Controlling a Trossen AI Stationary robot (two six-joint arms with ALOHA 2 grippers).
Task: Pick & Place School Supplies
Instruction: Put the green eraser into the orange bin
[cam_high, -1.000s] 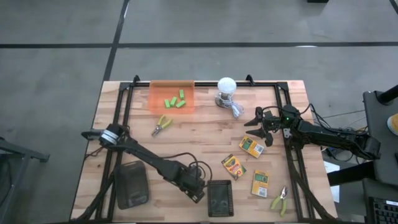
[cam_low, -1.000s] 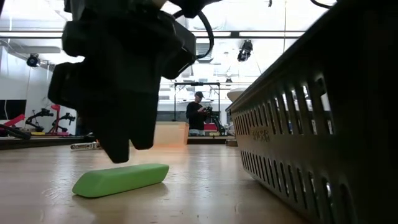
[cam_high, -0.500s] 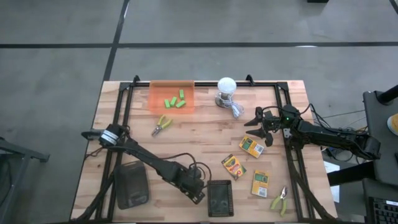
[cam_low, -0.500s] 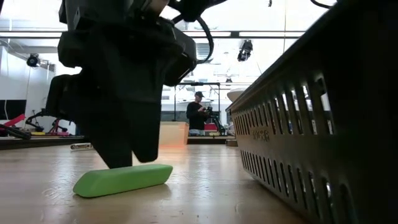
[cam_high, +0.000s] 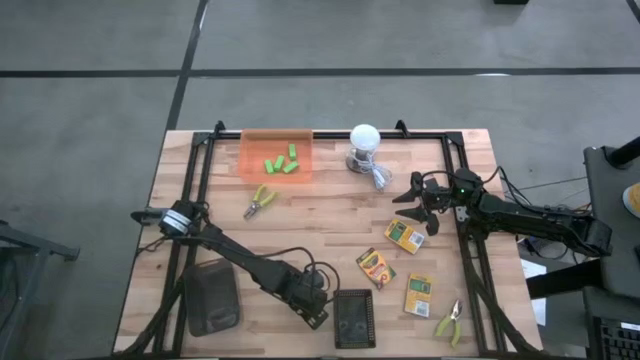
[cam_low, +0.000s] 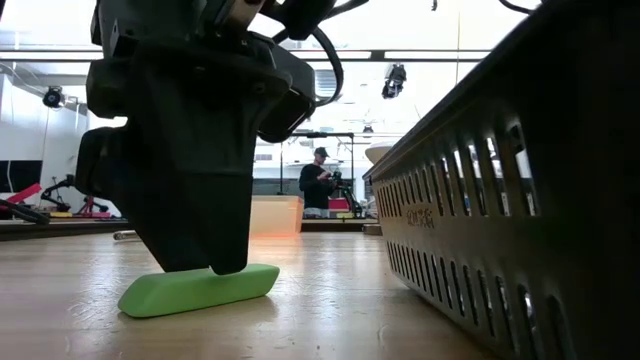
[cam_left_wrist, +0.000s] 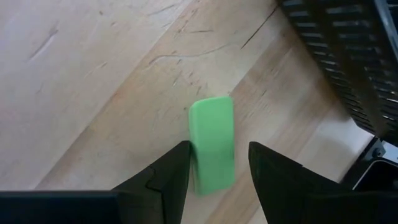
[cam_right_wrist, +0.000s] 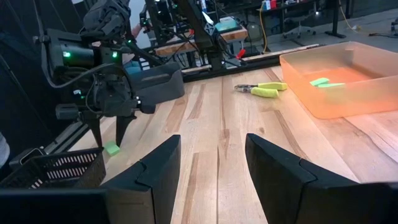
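Observation:
A bright-green block (cam_left_wrist: 211, 130) lies flat on the wooden table near its near edge. My left gripper (cam_left_wrist: 216, 158) is open and points steeply down over it, one finger along each long side at the block's nearer end. In the low view its fingertips (cam_low: 205, 262) reach down to the block (cam_low: 198, 290); I cannot tell whether they touch. My right gripper (cam_high: 418, 205) waits open and level at the table's right, holding nothing. Several more green blocks (cam_high: 281, 162) lie in the orange tray (cam_high: 250, 160) at the far edge.
Two black baskets (cam_high: 213, 297) (cam_high: 353, 318) stand on either side of my left gripper. Three crayon boxes (cam_high: 405, 235) (cam_high: 376, 267) (cam_high: 418, 293) and pliers (cam_high: 449, 322) lie at the right. More pliers (cam_high: 262, 198) lie by the tray, near a white bulb (cam_high: 364, 140).
My left gripper has sunk a little toward the green block, bringing its fingertips from just above the block down to its level. Its fingers have stayed open. The block has stayed on the table.

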